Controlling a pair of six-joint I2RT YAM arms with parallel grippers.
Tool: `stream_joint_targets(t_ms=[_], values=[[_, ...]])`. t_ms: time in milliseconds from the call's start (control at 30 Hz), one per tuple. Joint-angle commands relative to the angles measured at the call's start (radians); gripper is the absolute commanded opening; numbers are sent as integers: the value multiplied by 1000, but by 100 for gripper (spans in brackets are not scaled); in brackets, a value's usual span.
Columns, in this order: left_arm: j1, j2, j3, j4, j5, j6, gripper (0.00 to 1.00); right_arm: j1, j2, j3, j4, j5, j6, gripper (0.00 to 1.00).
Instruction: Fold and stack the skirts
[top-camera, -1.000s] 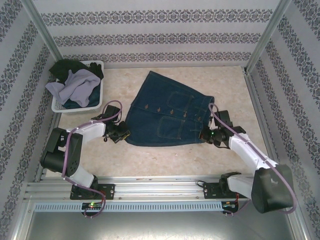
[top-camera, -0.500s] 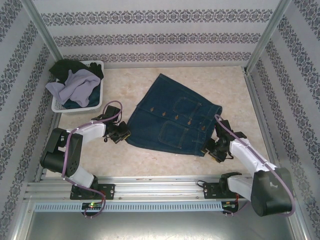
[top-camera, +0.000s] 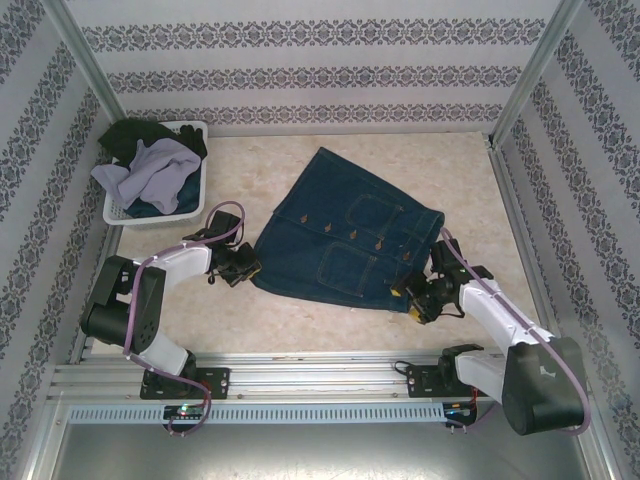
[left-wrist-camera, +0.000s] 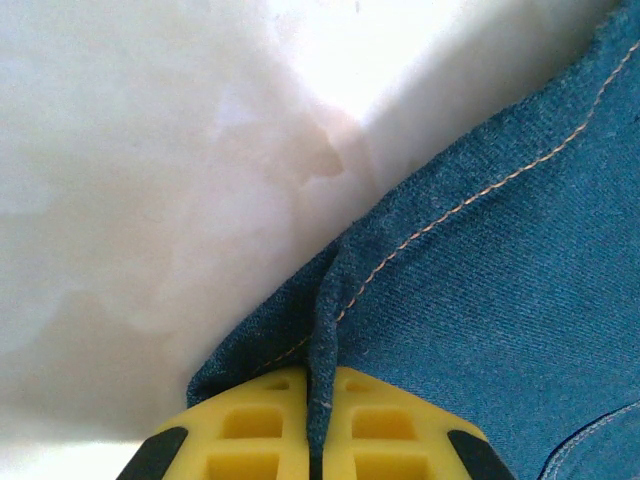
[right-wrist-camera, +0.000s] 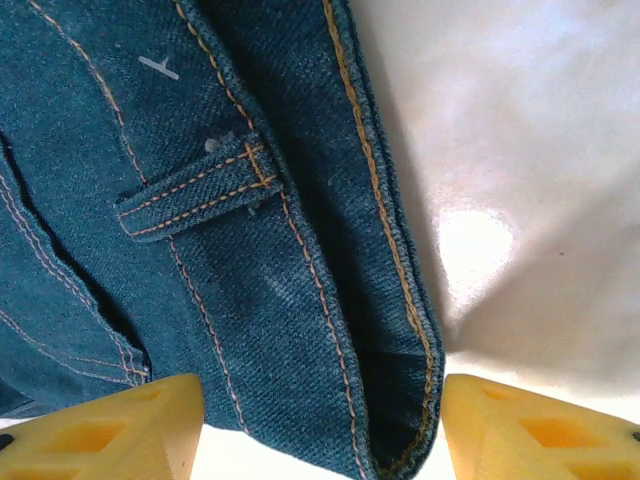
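A dark blue denim skirt (top-camera: 345, 240) lies spread flat on the table, buttons and pockets facing up. My left gripper (top-camera: 243, 268) is shut on its near-left hem corner; in the left wrist view a fold of the skirt (left-wrist-camera: 480, 290) stands pinched between the left gripper's (left-wrist-camera: 322, 440) yellow fingers (left-wrist-camera: 240, 430). My right gripper (top-camera: 418, 295) is at the skirt's near-right waistband corner. It (right-wrist-camera: 320, 430) is open, and the waistband with a belt loop (right-wrist-camera: 200, 195) lies loose between its fingers (right-wrist-camera: 120, 430). A lavender-grey skirt (top-camera: 150, 165) and a black skirt (top-camera: 135, 135) sit crumpled in the basket.
The white lattice basket (top-camera: 115, 212) stands at the far left of the table. Patterned walls close in the back and both sides. Bare tabletop (top-camera: 330, 320) runs between the skirt and the arm bases.
My right gripper pulled the waistband corner toward the near edge, turning the skirt, then opened and let go. The left gripper has stayed shut on the hem.
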Motion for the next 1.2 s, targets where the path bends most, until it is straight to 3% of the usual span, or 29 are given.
stream_joint_targets(t_ms=[0,300,433,533,567,667,800,900,1167], values=[[-3,11,-8,-16,-9,5,0,11,3,-29,19,-16,36,63],[-2,20,-7,-5,-8,4,0,29,3,-72,79,-26,83,56],[-1,0,-3,-23,-36,8,0,28,2,-62,129,8,84,32],[-1,-91,1,-103,-140,12,0,27,-31,-25,102,14,71,2],[-2,-133,7,-145,-185,14,0,27,-50,-11,70,18,61,0],[-11,-246,22,-255,-285,24,0,24,-128,24,-46,39,39,0],[-20,-265,139,-321,-290,79,0,-23,-212,45,-102,51,40,0],[-23,-174,317,-334,-258,138,0,-68,-213,64,-52,67,31,0],[-83,185,826,-258,-178,263,0,-235,-3,243,91,101,-138,0]])
